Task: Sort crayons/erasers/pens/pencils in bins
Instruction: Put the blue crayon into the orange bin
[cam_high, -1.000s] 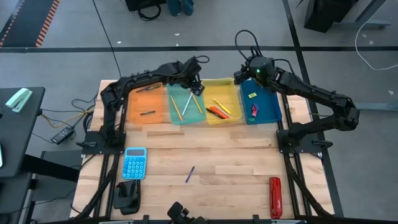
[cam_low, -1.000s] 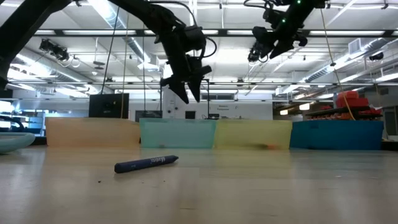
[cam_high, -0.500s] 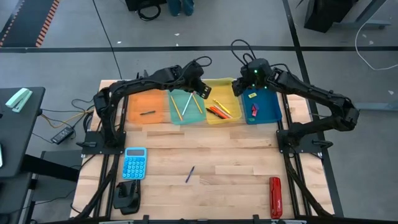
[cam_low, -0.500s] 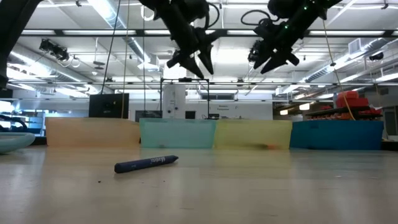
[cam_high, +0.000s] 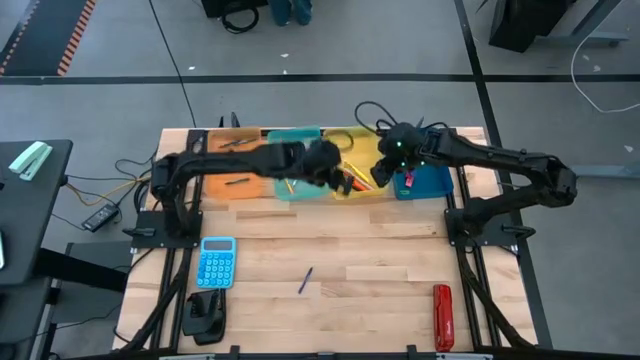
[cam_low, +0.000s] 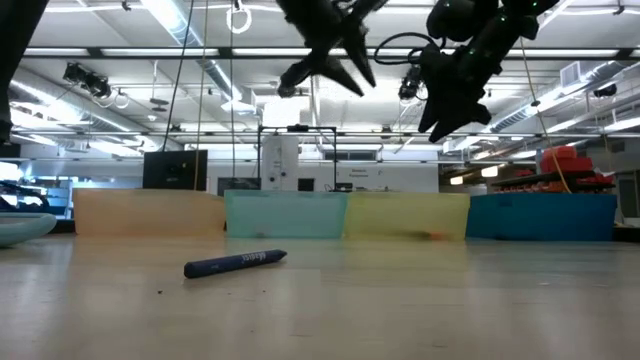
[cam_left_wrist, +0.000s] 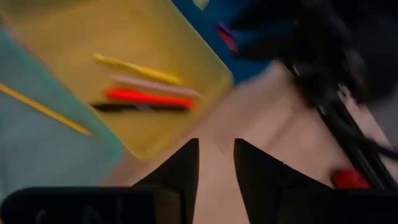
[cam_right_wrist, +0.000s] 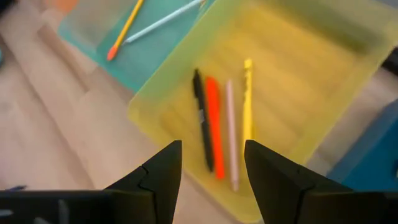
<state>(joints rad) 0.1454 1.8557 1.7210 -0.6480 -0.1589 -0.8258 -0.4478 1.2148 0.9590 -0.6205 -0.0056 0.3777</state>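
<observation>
Left gripper (cam_left_wrist: 216, 163), fingers narrowly parted and empty, should swing toward the dark blue crayon (cam_high: 305, 280) lying well in front of it on the table (cam_high: 380, 270); right gripper (cam_right_wrist: 211, 163), spread and empty, hangs just over the yellow bin (cam_right_wrist: 292, 74).

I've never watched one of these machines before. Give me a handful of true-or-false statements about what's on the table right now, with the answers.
1. A dark blue crayon lies alone on the bare wood, outside every bin. True.
2. The yellow bin holds four sticks lying side by side. True.
3. The light-blue calculator sits inside the teal bin. False: it lies on the table, nearer the front edge, on the left arm's side.
4. The right pincer grips a pencil. False: its fingers stand apart with nothing between them, above the yellow bin.
5. The red oblong tool lies in the orange bin. False: it lies on the table near the front right corner.
</observation>
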